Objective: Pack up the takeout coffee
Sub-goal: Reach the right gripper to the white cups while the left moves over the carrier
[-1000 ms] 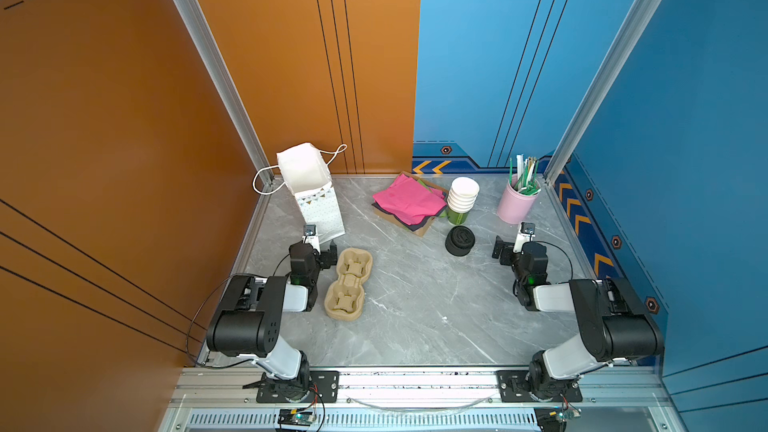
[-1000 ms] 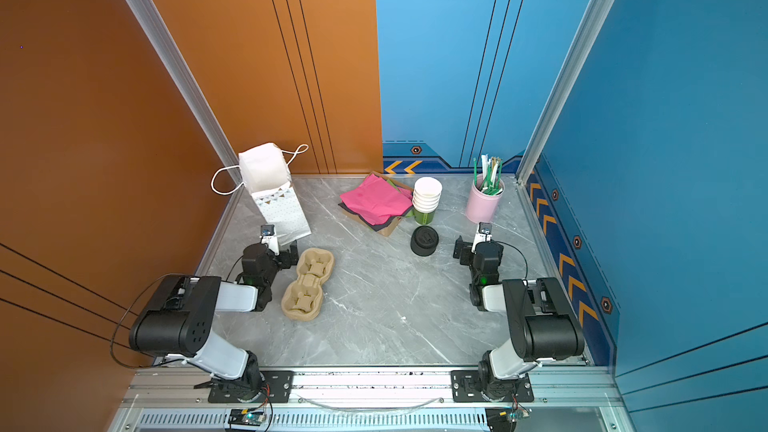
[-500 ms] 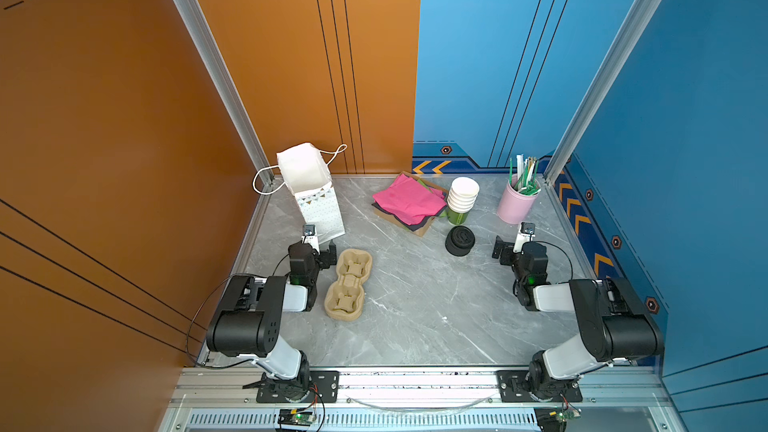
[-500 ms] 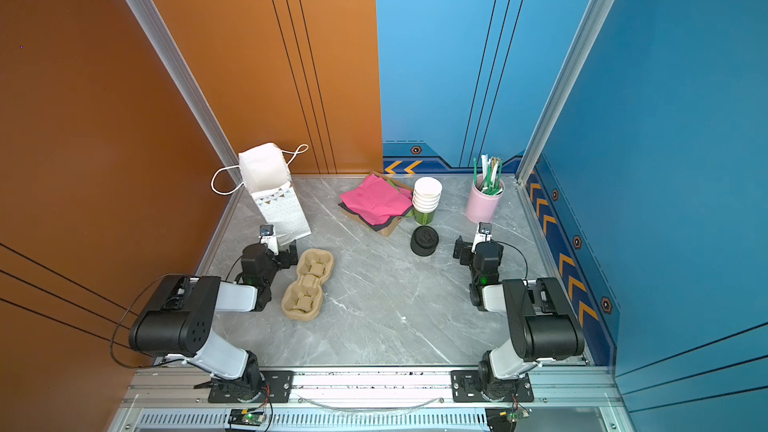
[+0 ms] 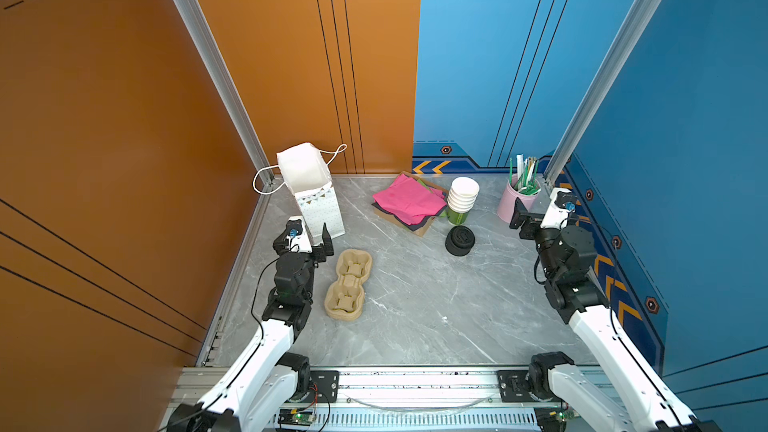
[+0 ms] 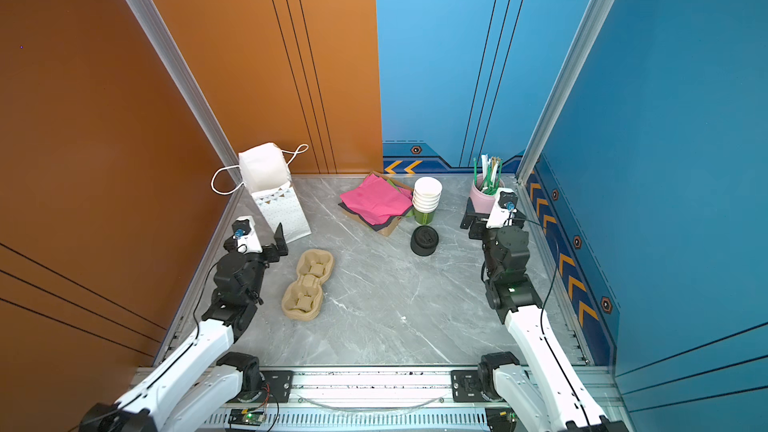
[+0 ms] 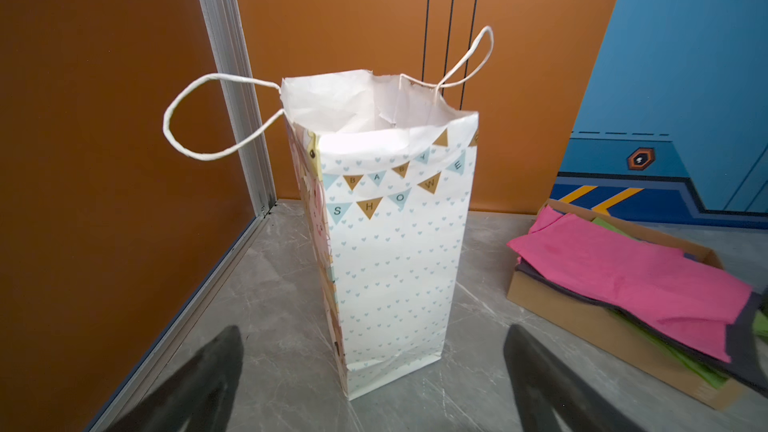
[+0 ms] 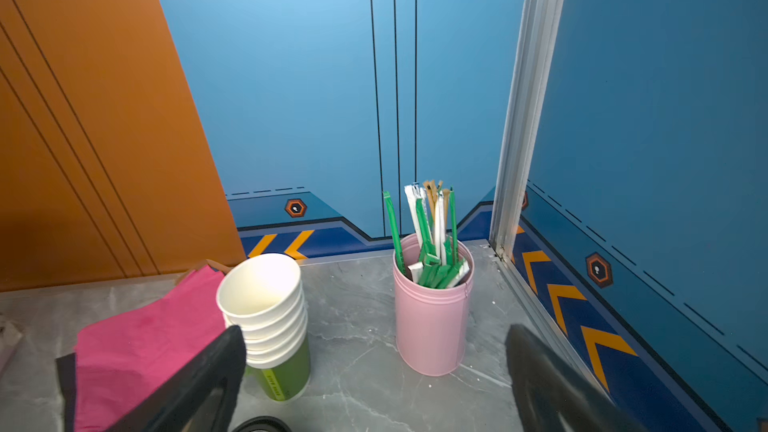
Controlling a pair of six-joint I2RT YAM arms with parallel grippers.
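Left hand [image 7: 374,329] before the bag [image 7: 395,263] and right hand [image 8: 374,329] near the cup stack [image 8: 266,313] stay released and empty but have moved; no lidded coffee shows, perhaps hidden, so packing seems unstarted.

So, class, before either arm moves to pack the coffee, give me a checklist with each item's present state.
1. Left gripper open and empty: ok.
2. Right gripper open and empty: ok.
3. Paper bag upright, mouth open: ok.
4. Bag's bottom free of things: cannot tell, hidden.
5. Lidded coffee cup in view: not ok; only the lidless cup stack and the lid stack show.
6. Cup carrier lying flat, pockets empty: ok.
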